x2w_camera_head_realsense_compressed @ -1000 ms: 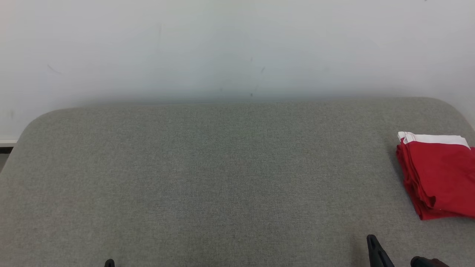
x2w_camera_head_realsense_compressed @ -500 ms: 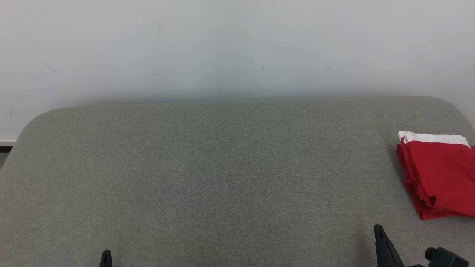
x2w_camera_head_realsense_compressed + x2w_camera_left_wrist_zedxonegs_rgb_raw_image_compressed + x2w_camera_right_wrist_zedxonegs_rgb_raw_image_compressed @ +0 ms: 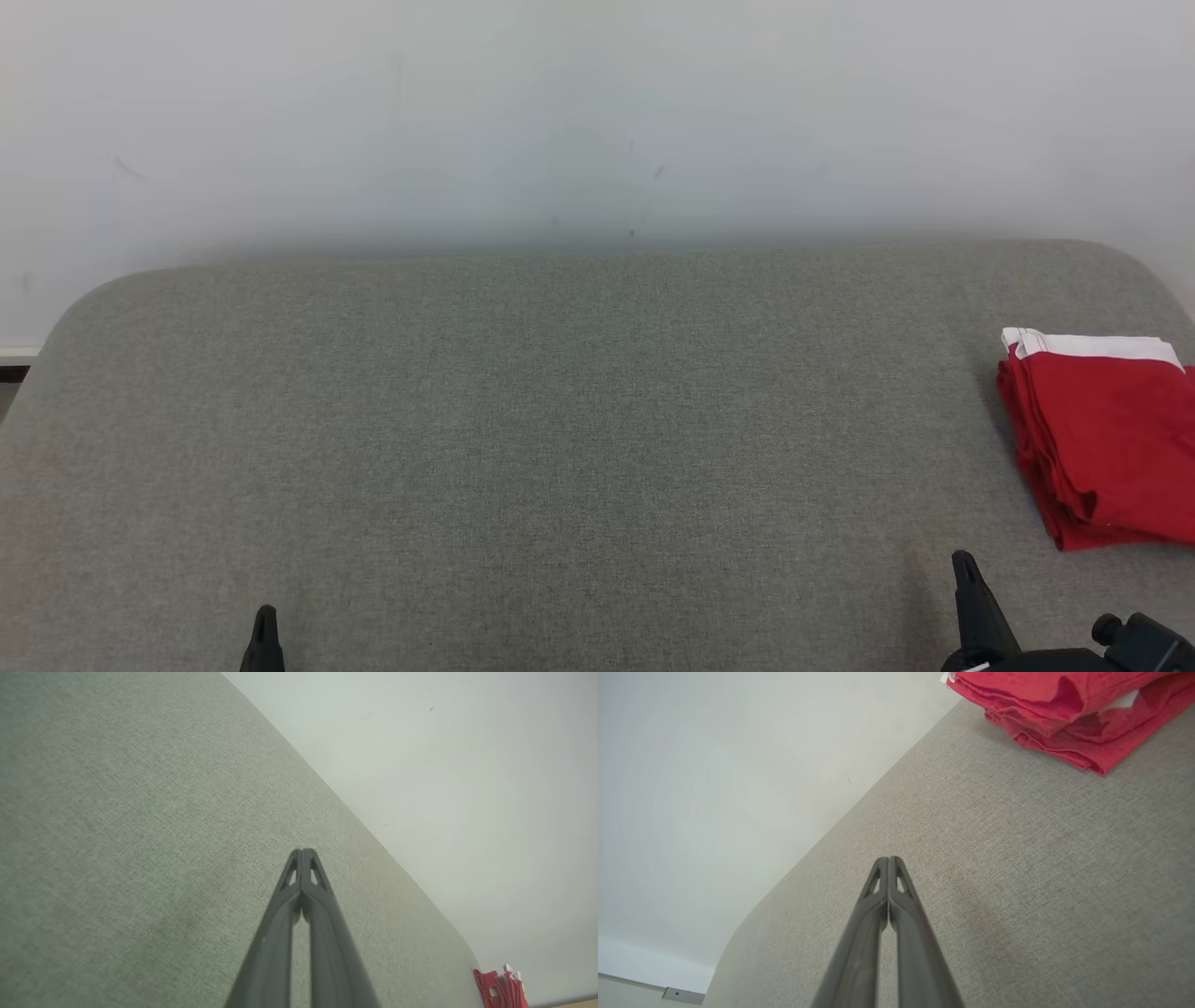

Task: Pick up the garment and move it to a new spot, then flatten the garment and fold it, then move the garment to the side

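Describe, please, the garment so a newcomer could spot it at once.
Start at the wide grey fabric surface before the pale wall. At its right edge lies the folded red cloth garment, the one coloured thing there, white-banded along its far side.

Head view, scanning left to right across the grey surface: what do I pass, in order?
left pincer, shut → right pincer, shut → folded red garment, lying at the right edge, apart from both pincers.
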Robot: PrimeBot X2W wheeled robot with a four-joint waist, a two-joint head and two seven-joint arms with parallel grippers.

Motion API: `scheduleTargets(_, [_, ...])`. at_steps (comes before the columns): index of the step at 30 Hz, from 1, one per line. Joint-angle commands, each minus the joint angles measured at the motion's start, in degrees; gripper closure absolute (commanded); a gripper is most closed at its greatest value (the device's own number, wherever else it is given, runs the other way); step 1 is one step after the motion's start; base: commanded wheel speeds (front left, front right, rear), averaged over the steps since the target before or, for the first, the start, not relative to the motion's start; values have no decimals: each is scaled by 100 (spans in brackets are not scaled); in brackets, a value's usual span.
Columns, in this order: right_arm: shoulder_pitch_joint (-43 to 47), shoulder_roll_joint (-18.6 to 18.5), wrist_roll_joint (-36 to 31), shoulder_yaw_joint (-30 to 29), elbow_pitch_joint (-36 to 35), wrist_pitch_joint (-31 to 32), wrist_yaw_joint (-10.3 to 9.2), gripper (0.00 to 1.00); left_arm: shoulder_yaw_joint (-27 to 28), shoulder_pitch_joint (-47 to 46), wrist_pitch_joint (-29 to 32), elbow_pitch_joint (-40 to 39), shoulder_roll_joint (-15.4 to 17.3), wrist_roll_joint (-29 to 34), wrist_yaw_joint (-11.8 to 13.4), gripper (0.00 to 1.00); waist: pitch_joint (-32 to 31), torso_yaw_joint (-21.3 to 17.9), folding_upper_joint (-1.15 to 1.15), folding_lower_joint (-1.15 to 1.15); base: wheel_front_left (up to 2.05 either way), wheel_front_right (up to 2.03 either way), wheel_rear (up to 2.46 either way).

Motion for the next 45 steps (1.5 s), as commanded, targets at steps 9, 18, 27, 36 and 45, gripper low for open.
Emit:
scheduleTargets(9, [-233,28,740,-118,-112,182,2,100,44,-254,191,-32,52,-712,-7,100,14,-3,0,-1,0,0,0])
scheduleTargets(18, [-306,49,1308,-198,-136,331,2,100,66,-373,353,-12,55,-1275,-8,100,27,-6,0,-1,0,0,0])
scheduleTargets(27, [-373,67,1776,-262,-162,453,3,100,82,-468,480,6,56,-1725,-9,100,39,-9,0,-1,0,0,0])
scheduleTargets(36, [-445,86,2269,-329,-187,582,3,100,101,-569,619,24,57,-2196,-11,100,53,-12,0,-1,0,0,0])
scheduleTargets(45, [-494,103,2710,-391,-204,696,3,100,119,-669,749,41,57,-2635,-12,100,67,-15,0,-1,0,0,0])
